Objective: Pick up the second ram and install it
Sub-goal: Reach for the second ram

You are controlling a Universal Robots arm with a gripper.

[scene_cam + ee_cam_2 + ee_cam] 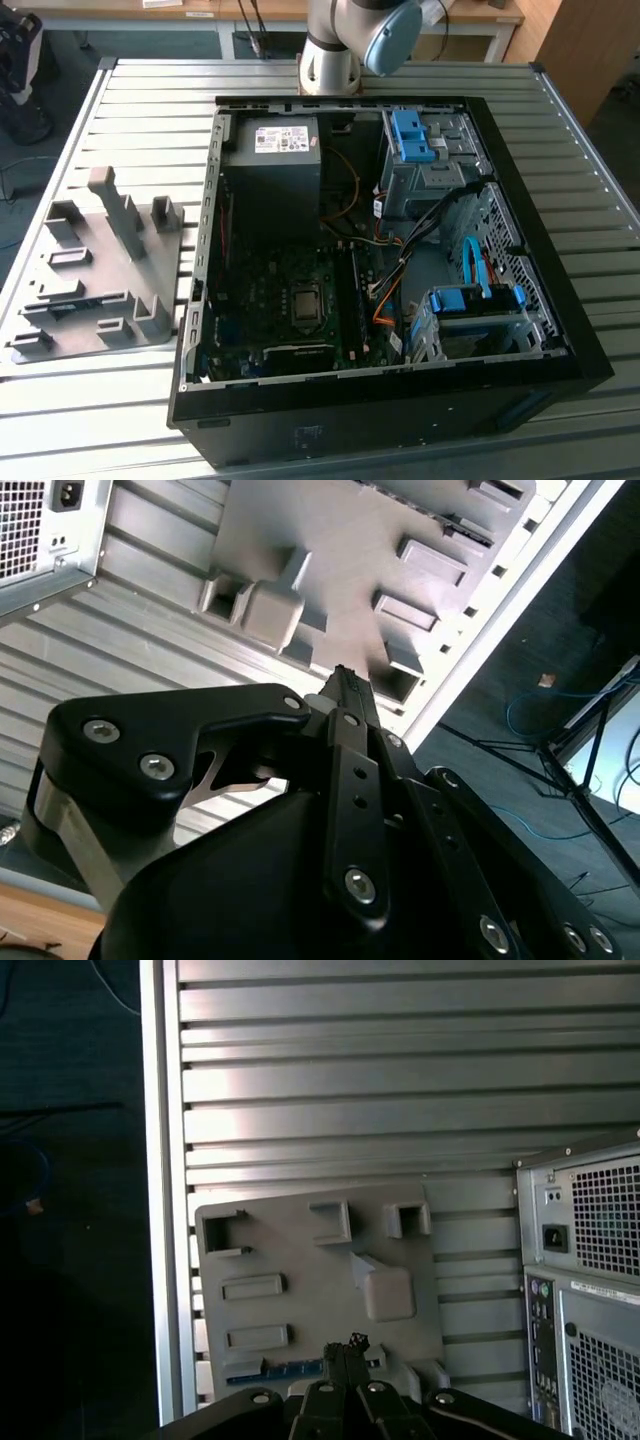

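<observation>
In the first wrist view a thin bluish-green strip, the second ram [275, 1370], stands edge-up in a long slot of the grey tray [310, 1290]. My gripper [345, 1346] hangs well above the tray, its tips beside the strip's end, apart from it. Its black fingers meet in a narrow point with nothing between them, and they look the same in the second wrist view, where the gripper [345, 678] points toward the tray [300, 530]. In the exterior view the tray [100, 300] lies to the left of the open computer case [380, 420]. Long black sockets [355, 290] run beside the processor.
The slatted metal table [150, 110] carries both tray and case. The case's rear panel with fan grille [590, 1260] rises close to the tray. The table's edge [165, 1160] drops to dark floor. Upright tray posts [120, 215] stick up. Cables and blue drive bays [470, 300] crowd the case.
</observation>
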